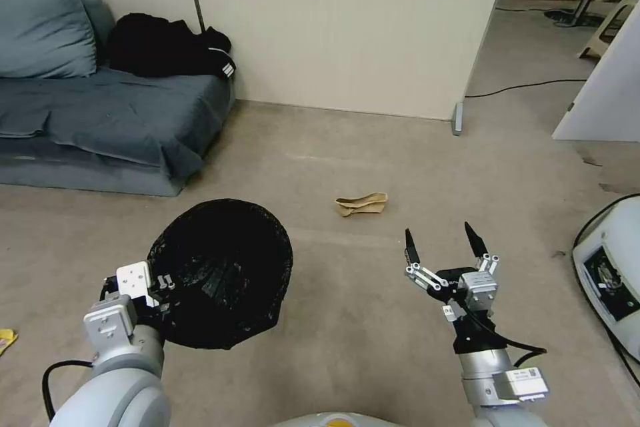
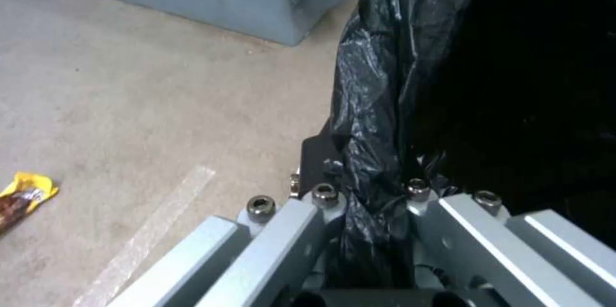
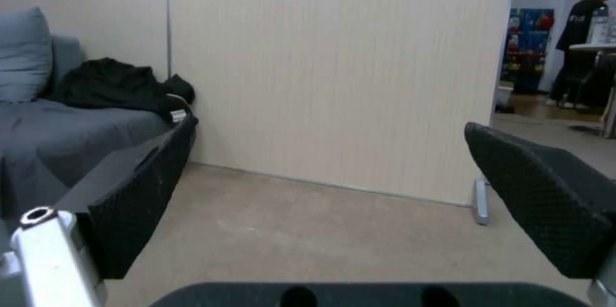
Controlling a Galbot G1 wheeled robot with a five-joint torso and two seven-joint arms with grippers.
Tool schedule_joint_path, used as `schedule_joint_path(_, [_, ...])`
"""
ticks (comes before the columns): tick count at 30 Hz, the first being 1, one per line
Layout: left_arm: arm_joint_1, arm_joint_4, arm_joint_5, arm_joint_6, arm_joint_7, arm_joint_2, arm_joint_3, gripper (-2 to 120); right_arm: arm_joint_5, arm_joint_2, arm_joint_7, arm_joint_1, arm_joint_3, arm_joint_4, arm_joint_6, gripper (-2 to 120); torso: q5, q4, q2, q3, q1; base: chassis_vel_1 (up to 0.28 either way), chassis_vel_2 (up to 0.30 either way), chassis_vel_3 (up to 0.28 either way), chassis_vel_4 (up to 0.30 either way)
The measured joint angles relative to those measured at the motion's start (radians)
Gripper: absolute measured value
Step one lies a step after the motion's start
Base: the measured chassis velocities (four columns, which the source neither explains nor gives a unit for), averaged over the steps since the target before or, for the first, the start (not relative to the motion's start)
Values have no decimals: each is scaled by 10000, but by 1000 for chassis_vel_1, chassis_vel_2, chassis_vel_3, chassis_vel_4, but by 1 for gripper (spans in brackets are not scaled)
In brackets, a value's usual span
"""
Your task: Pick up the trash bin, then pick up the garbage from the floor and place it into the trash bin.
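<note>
Left gripper (image 1: 160, 283) is clamped on the near rim of the trash bin (image 1: 223, 267), held off the floor; the glossy crinkled black liner hides the bin's body, so we can't make out its wall. Sofa (image 1: 100, 120), grey fabric, is cut off at left. Right gripper (image 1: 443, 243) hovers spread wide, holding nothing, just short of the crumpled brown paper bag (image 1: 361, 203). Yellow wrapper (image 2: 26, 196), probably a snack bar, is partly cropped.

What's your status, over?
Left gripper shut on trash bin rim, bin held. Right gripper open, empty. Brown paper bag on floor ahead, path unobstructed.
</note>
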Motion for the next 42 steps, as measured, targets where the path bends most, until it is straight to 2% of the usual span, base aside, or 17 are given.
schedule_joint_path(11, [34,12,63,1,36,38,-22,0,-27,-25,0,113,8,-121,-50,100,-1,-1,0,0,0,-104,103,106,-114])
schedule_joint_path(22, [102,20,67,1,39,34,-100,0,-66,-465,-19,382,-58,-262,-151,100,1,-1,0,1,0,-68,66,72,-65])
schedule_joint_path(26, [168,26,84,-9,42,51,-152,0,118,-1077,-135,874,-104,-560,-140,100,0,-2,0,1,0,0,0,0,0])
schedule_joint_path(28, [204,27,87,-18,44,64,-186,0,370,-1655,-174,1446,-147,-903,-134,100,0,-1,0,0,0,0,0,0,0])
schedule_joint_path(29, [204,27,87,-18,44,64,-186,0,370,-1655,-174,1446,-147,-903,-134,100,0,-1,0,0,0,0,0,0,0])
schedule_joint_path(32, [229,29,103,-52,51,73,-231,0,550,-2589,-260,2569,-172,-1734,-117,100,2,-2,0,0,0,0,0,0,0])
schedule_joint_path(33, [229,29,103,-52,51,73,-231,0,550,-2589,-260,2569,-172,-1734,-117,100,2,-2,0,0,0,0,0,0,0])
schedule_joint_path(38, [284,29,293,-136,91,44,-244,0,313,-4266,-475,4427,-795,-3627,-33,100,5,-4,-1,1,0,0,0,0,0])
schedule_joint_path(39, [284,29,293,-136,91,44,-244,0,313,-4266,-475,4427,-795,-3627,-33,100,5,-4,-1,1,0,0,0,0,0])
schedule_joint_path(42, [347,29,502,-188,145,-41,-205,0,96,-5406,-906,5821,-1644,-4884,-80,100,0,0,-1,1,0,0,0,0,0])
